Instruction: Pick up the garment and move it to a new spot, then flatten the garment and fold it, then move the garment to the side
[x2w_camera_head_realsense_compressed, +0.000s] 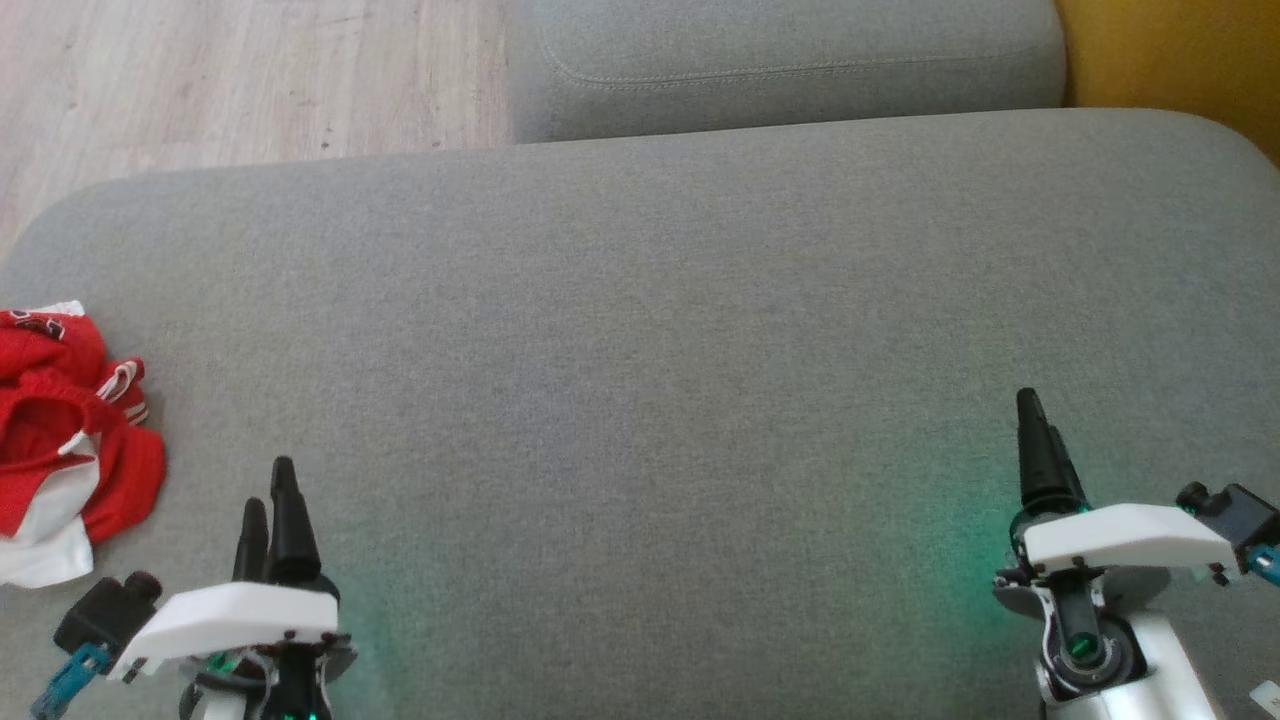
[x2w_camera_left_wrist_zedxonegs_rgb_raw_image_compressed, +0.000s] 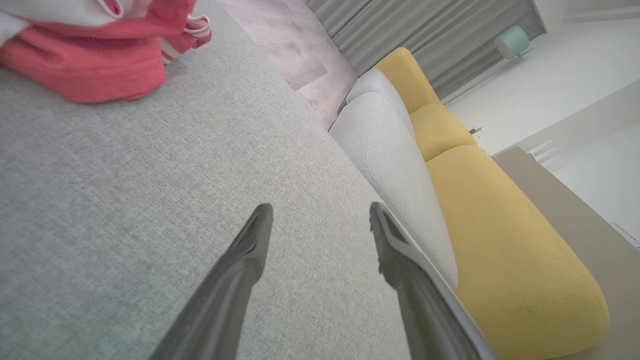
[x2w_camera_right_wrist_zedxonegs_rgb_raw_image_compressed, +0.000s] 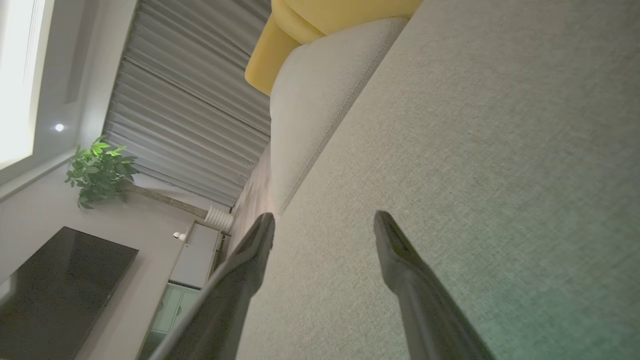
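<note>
The garment (x2w_camera_head_realsense_compressed: 60, 440) lies crumpled at the left edge of the cushion (x2w_camera_head_realsense_compressed: 640, 330). The left gripper (x2w_camera_head_realsense_compressed: 268, 485) and right gripper (x2w_camera_right_wrist_zedxonegs_rgb_raw_image_compressed: 325, 216) stand open, empty. The left gripper should pinch a thick fold.

Three cameras over one grey cushion (x2w_camera_head_realsense_compressed: 640, 330): head from above, both wrists low and close.

My head camera looks forward and steeply down, far enough back to take in the left gripper (x2w_camera_head_realsense_compressed: 268, 490) at lower left and the right gripper (x2w_camera_head_realsense_compressed: 1035, 450) at lower right. My left wrist camera sits close over the fabric, tilted, looking along its fingers (x2w_camera_left_wrist_zedxonegs_rgb_raw_image_compressed: 235, 280) towards the yellow sofa (x2w_camera_left_wrist_zedxonegs_rgb_raw_image_compressed: 500, 240); it shares the garment (x2w_camera_left_wrist_zedxonegs_rgb_raw_image_compressed: 90, 65) with the head view. My right wrist camera, also near the fabric and rolled almost sideways, faces the curtain (x2w_camera_right_wrist_zedxonegs_rgb_raw_image_compressed: 190, 100), a plant (x2w_camera_right_wrist_zedxonegs_rgb_raw_image_compressed: 100, 170) and a dark screen (x2w_camera_right_wrist_zedxonegs_rgb_raw_image_compressed: 55, 290). All three share the smaller grey cushion (x2w_camera_head_realsense_compressed: 790, 60) beyond.
</note>
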